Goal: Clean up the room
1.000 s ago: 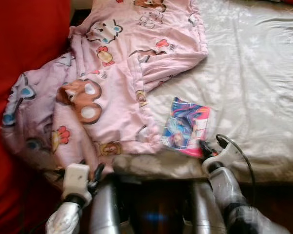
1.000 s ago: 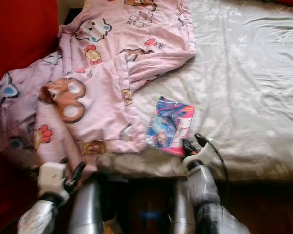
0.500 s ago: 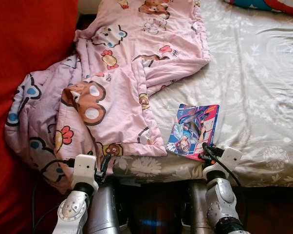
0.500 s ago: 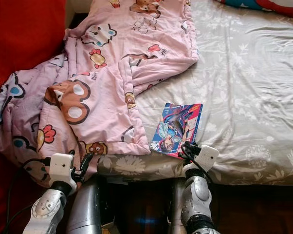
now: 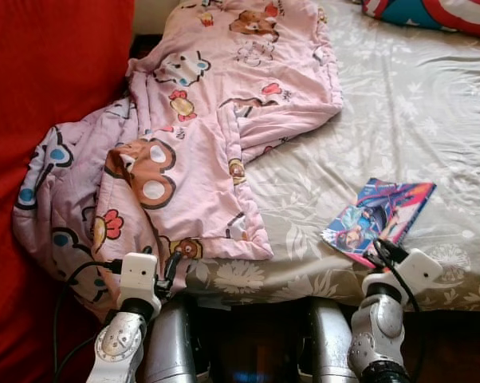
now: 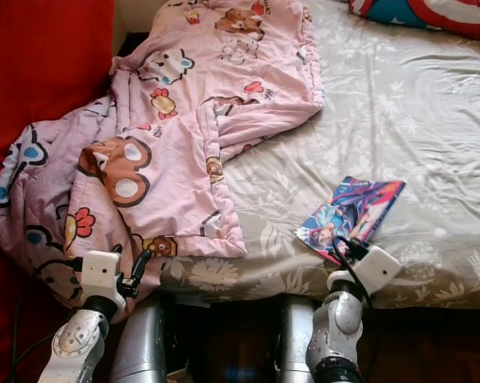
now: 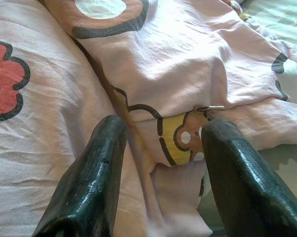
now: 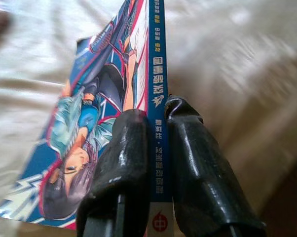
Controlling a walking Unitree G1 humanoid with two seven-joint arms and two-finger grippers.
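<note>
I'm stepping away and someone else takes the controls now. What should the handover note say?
Right gripper: shut on the comic book, pinching its spine near the bed's front edge.
Left gripper: open, poised at the hem of the pink cartoon blanket, gripping nothing.
Blanket lies rumpled across the bed's left side, spilling over the edge by the red cushion.
Done: book grasped.
Left: put the book away, straighten the blanket.

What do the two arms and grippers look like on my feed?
Both arms are silver metal cylinders. Each ends in a white boxy wrist block with a black cable looping off it. The left gripper and right gripper each have two thick, glossy black fingers with rounded tips.
</note>
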